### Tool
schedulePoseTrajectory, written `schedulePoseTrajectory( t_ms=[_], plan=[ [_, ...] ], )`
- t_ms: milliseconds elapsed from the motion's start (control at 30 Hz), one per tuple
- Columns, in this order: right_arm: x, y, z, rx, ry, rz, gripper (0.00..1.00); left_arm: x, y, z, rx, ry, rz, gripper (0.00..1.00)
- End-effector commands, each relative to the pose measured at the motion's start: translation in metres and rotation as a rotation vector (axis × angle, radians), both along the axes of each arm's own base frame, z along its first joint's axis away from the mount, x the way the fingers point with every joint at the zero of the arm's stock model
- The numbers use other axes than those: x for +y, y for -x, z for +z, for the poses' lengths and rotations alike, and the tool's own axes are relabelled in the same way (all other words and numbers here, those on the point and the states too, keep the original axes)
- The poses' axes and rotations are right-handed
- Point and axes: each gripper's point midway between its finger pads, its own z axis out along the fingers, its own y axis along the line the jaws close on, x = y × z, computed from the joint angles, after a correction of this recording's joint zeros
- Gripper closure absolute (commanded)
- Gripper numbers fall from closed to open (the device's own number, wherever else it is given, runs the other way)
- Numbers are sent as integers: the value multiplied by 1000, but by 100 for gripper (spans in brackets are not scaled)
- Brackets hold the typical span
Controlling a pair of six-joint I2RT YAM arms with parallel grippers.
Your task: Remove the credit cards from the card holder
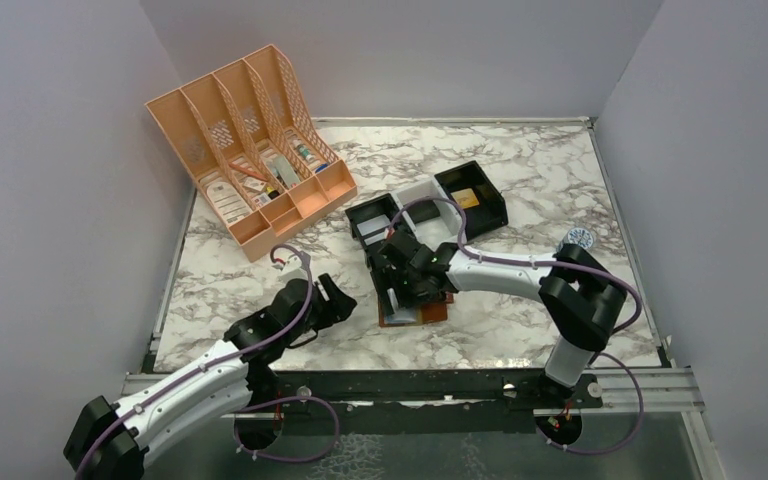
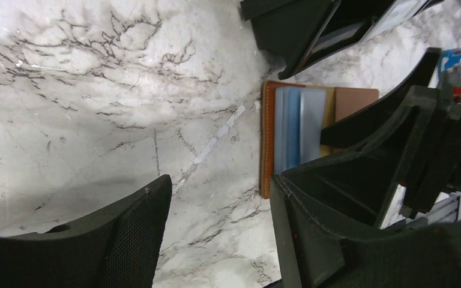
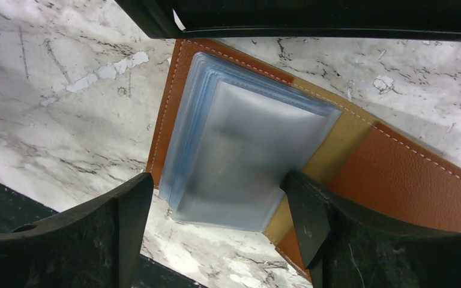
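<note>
The card holder is laid open and flat on the marble table, near the front edge and just in front of the black-and-white trays. A fanned stack of pale blue-grey sleeves is seen on its inner face. The credit cards are probably held inside that stack, though single cards cannot be told apart through the cloudy plastic.

The right gripper is held directly above the holder with its jaws spread wide. The stack is framed between them and nothing is gripped. One of its fingers is seen over the tan lining beside the stack, but it cannot be judged whether it touches.

The left gripper is partly open and empty. It is held low over bare marble, just beside the holder's stitched edge. A peach file rack is placed at the far left corner, well apart from the holder.
</note>
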Motion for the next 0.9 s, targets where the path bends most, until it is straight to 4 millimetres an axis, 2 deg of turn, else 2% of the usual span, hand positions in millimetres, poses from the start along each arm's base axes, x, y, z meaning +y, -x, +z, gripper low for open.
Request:
schedulePoseTrajectory(
  t_ms=[0,133,300,367,600,800,867],
  plan=[
    [-20,4,-36,-9,156,-61,17,-9,-1,0,-8,-17,-64,37],
    [-15,11,-39,-4,89,-43,32,-12,0,-2,5,-28,-87,37],
    [4,28,-27,38,-77,40,34,-23,3,7,-27,20,-142,36],
    [8,31,-25,41,-109,57,41,-29,5,10,-35,35,-179,36],
    [5,42,-14,29,-192,94,46,-42,10,13,-69,49,-215,36],
    [0,43,-7,8,-183,120,39,-62,16,10,-99,40,-245,37],
    [-1,40,-4,-9,-182,114,39,-64,17,6,-93,22,-225,41]
  ],
)
